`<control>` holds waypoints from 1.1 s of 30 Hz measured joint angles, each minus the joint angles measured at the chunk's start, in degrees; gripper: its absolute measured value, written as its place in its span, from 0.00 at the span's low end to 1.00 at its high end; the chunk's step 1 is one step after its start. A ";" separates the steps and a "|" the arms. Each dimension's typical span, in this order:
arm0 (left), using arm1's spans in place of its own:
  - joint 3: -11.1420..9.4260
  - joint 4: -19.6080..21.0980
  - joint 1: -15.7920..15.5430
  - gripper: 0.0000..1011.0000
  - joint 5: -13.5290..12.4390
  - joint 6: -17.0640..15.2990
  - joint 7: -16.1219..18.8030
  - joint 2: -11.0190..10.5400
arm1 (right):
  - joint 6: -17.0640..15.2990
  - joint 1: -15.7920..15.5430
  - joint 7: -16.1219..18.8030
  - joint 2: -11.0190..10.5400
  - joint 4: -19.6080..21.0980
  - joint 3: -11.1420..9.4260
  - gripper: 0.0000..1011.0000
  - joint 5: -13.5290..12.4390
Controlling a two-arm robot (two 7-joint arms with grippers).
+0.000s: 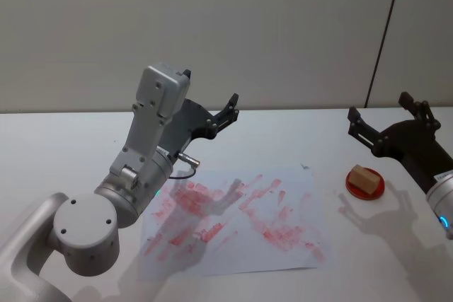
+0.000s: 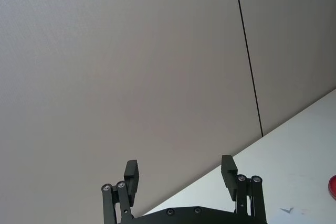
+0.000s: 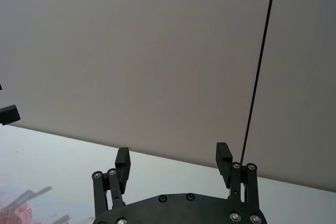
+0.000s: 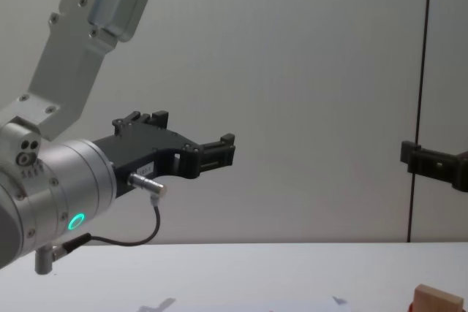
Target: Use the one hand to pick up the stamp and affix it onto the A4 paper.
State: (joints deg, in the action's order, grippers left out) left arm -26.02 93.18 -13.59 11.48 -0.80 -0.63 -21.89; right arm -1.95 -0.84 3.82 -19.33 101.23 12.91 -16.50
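Note:
The stamp (image 1: 364, 177), a small light-brown wooden block, rests on a round red ink pad (image 1: 365, 187) at the table's right; its top corner also shows in the chest view (image 4: 437, 299). The hand, my right gripper (image 1: 378, 105), hovers open and empty high above the table, well clear of the stamp, its fingers (image 3: 223, 153) spread wide. The A4 paper (image 1: 233, 221) lies flat in the middle, smeared with red stamp marks. My left gripper (image 1: 209, 87) is raised above the paper's far left corner, open (image 2: 179, 166) and holding nothing.
The pale table (image 1: 56, 146) ends at a grey back wall with a dark vertical seam (image 1: 386, 33). My left arm's big silver elbow (image 1: 85, 228) juts out to the left of the paper. A looped cable (image 4: 139, 239) hangs under the left wrist.

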 joint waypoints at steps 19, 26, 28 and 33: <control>0.00 0.00 0.00 0.99 0.00 0.00 0.01 0.00 | 0.00 0.00 0.01 0.00 0.01 0.04 0.99 0.03; 0.00 0.00 0.00 0.99 0.00 0.00 0.01 0.00 | 0.00 0.00 0.01 0.00 0.00 0.03 0.99 0.04; 0.00 0.00 0.00 0.99 0.00 0.00 0.01 0.00 | 0.00 0.00 0.01 0.00 0.00 0.03 0.99 0.04; 0.00 0.00 0.00 0.99 0.00 0.00 0.01 0.00 | 0.00 0.00 0.01 0.00 0.00 0.03 0.99 0.04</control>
State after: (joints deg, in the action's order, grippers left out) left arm -26.02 93.18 -13.58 11.48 -0.80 -0.62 -21.89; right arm -1.95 -0.84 3.83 -19.33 101.23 12.94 -16.46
